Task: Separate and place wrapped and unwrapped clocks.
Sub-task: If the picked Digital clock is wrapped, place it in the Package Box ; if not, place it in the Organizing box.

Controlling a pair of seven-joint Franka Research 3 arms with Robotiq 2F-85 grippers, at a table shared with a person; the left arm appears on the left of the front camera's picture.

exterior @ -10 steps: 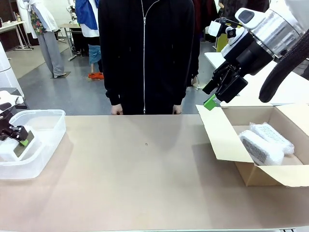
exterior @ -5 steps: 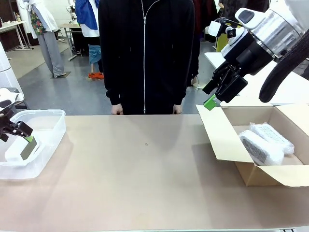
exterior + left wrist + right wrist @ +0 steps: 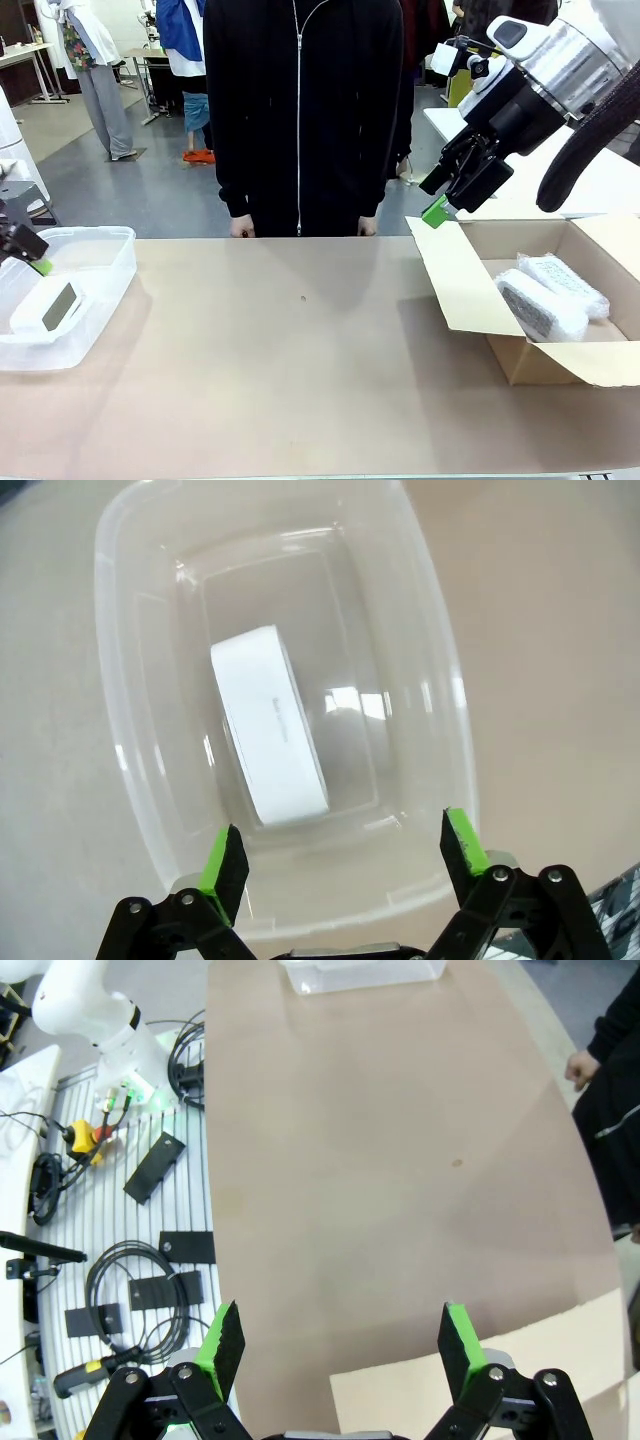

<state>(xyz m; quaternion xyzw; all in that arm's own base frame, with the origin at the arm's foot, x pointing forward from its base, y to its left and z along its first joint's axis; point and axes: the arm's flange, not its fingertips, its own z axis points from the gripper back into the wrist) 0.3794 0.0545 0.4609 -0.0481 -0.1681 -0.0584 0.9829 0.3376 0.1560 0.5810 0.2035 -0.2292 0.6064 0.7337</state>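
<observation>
Inspector: Where are the clocks?
Operator: I see the bare clock [image 3: 60, 305] in the tub [image 3: 105, 262], lower left; two wrapped bundles [image 3: 550, 295] boxed, right.
Inspector: End effectors?
Operator: Left end effector [image 3: 340, 848] and right end effector [image 3: 340, 1345] spread, empty.

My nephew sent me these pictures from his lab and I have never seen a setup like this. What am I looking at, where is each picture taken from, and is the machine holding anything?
These are two white robot arms at a table, with a person standing at the far side. The wide picture comes from a fixed camera between the arms. The other two come from cameras on the arms' wrists, looking along the green-tipped fingers.

The left gripper hangs open above a clear plastic tub at the table's left end. In the tub lies a bare white clock. The right gripper is open too, raised near the flap of a cardboard box at the right end. In the box lie two bubble-wrapped bundles.

Neither gripper holds anything. Wrapped things sit in the box, the unwrapped one in the tub.
</observation>
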